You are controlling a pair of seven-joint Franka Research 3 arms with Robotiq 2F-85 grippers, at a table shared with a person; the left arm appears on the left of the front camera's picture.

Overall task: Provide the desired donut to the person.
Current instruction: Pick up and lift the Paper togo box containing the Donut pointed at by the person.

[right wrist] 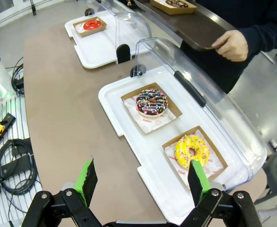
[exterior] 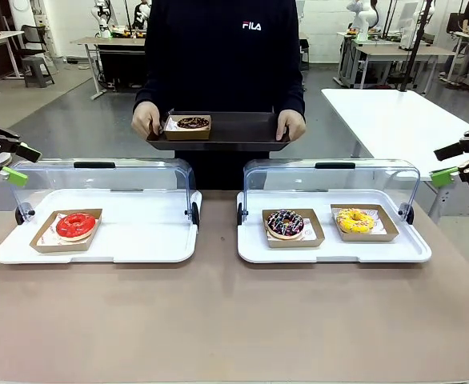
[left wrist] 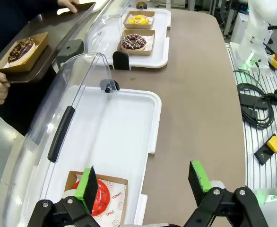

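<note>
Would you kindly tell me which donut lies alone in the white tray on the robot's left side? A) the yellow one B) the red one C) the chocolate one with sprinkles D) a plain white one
B: the red donut is the only one on the left white tray, while the yellow donut and the sprinkled donut share the right tray.

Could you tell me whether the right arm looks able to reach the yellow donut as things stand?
Probably yes: the clear lid is swung back to the far side, the yellow donut lies uncovered, and the open right pincer hangs beside that tray with nothing between.
</note>
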